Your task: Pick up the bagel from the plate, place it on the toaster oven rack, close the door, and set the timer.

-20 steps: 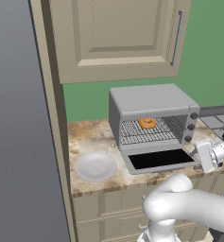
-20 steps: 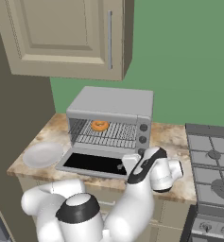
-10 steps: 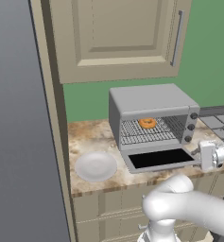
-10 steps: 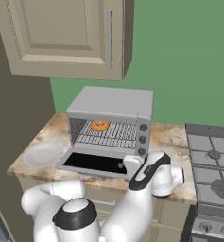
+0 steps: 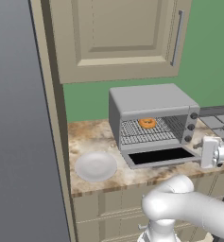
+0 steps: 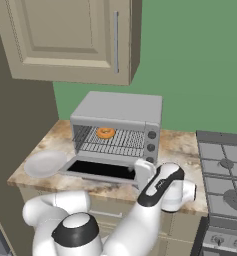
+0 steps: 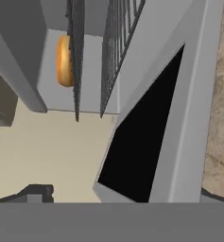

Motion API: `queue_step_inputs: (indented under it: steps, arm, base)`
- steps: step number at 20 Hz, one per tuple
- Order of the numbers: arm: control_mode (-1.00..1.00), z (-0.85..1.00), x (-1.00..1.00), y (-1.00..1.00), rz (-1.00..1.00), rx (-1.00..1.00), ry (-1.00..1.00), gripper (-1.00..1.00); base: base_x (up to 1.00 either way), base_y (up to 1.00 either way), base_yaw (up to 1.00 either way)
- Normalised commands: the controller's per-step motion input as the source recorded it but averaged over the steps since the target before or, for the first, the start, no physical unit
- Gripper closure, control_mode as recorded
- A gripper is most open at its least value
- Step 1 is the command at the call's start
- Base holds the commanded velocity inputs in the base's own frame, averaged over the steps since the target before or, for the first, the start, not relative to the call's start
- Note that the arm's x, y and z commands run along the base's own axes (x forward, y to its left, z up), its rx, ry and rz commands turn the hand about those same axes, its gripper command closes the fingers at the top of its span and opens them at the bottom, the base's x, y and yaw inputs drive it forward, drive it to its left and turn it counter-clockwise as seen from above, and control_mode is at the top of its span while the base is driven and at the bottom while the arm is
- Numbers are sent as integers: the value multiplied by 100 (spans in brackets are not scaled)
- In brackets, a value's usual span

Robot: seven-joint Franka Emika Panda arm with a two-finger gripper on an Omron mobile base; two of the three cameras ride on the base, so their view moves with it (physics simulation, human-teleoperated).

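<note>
The orange-brown bagel (image 5: 147, 123) (image 6: 105, 133) (image 7: 64, 60) lies on the toaster oven rack (image 5: 142, 133) (image 6: 115, 146) (image 7: 114, 42) inside the cavity. The door (image 5: 158, 156) (image 6: 102, 170) (image 7: 146, 142) hangs open, tilted up slightly over the counter. My gripper (image 5: 201, 153) (image 6: 138, 174) (image 7: 123, 196) is open at the door's front right corner, its two fingertips (image 7: 36, 191) spread wide with nothing held. The pale plate (image 5: 95, 166) (image 6: 44, 163) sits bare on the counter left of the oven.
The oven's knobs (image 5: 191, 127) (image 6: 151, 142) run down its right panel. A stovetop (image 5: 222, 123) (image 6: 225, 175) adjoins the counter on the right. A beige wall cabinet (image 5: 123, 38) hangs above, and a tall grey panel (image 5: 19, 118) bounds the left.
My hand has shifted slightly along the door's right front corner and turned a little. The door has tilted up slightly; bagel and plate stay as they were.
</note>
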Motion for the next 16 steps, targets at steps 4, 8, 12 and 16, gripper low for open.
queue_step_inputs:
  steps: [4, 8, 12, 16]
  arm:
    - [-100, 54, 29, 50, -26, 8, -2, -100]
    - [-100, 56, 46, 58, -28, 7, -4, -100]
    - [-100, 67, 51, 65, -29, 6, -9, -100]
    - [-100, 76, 48, 70, -30, 6, -13, -100]
  base:
    - [0, 0, 0]
    - [0, 0, 0]
    - [0, 0, 0]
    - [0, 0, 0]
